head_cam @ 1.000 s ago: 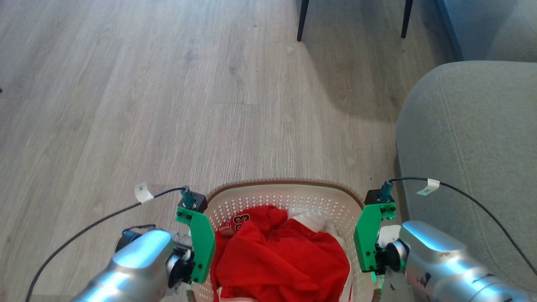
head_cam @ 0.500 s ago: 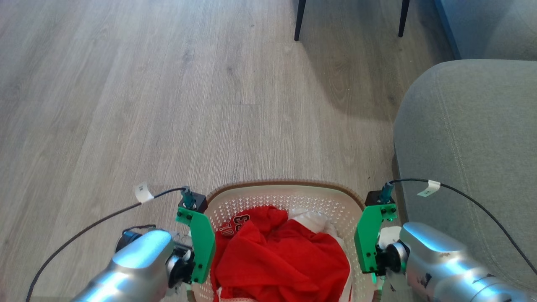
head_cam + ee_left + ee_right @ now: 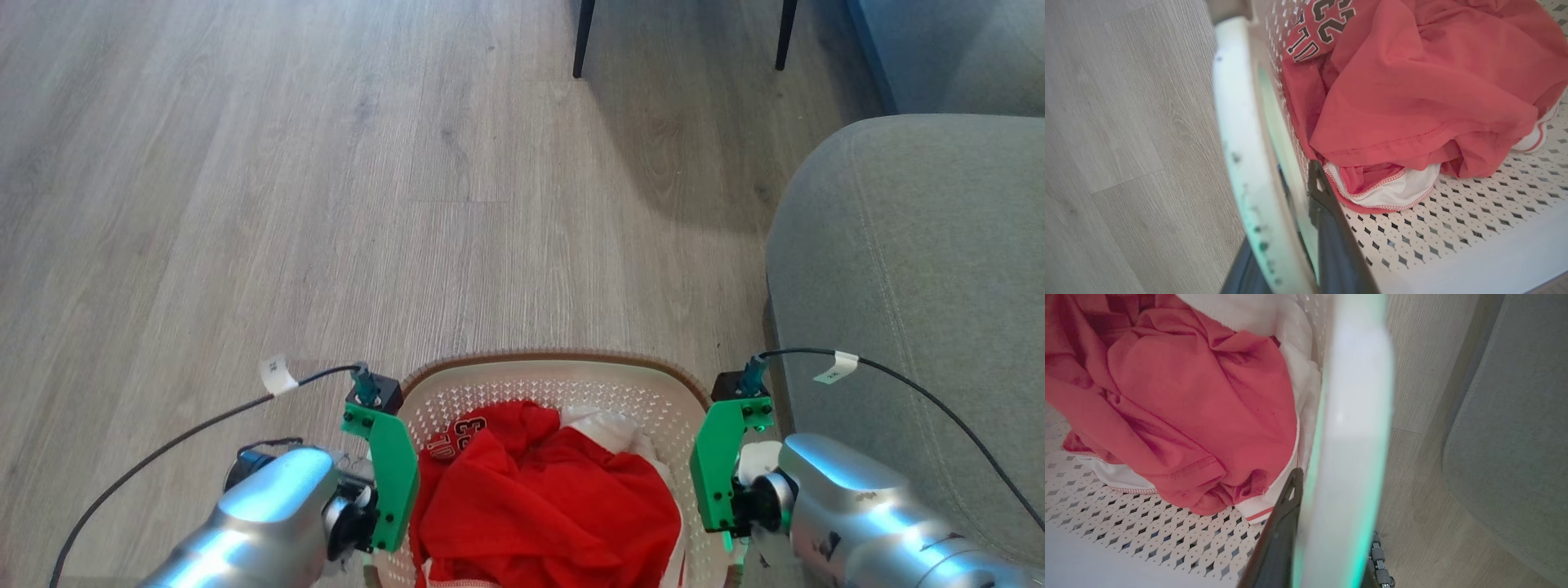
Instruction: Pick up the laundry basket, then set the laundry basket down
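The laundry basket (image 3: 555, 360), white with perforated walls and a brown rim, sits between my two arms at the bottom of the head view. Red clothes (image 3: 555, 498) and a white garment (image 3: 606, 425) lie in it. In the left wrist view my left gripper (image 3: 1290, 253) is shut on the basket's white left handle (image 3: 1237, 122), one dark finger on each side. In the right wrist view my right gripper (image 3: 1331, 547) is shut the same way on the right handle (image 3: 1355, 416). In the head view green mounts hide the fingers.
A grey sofa (image 3: 914, 310) stands close on the right, next to my right arm. Two dark chair legs (image 3: 583, 37) rise at the far top. Wooden floor (image 3: 326, 204) stretches ahead and to the left.
The floor, sofa and chair legs have shifted slightly in the head view. The arms and basket keep their place in it. Both grips are unchanged.
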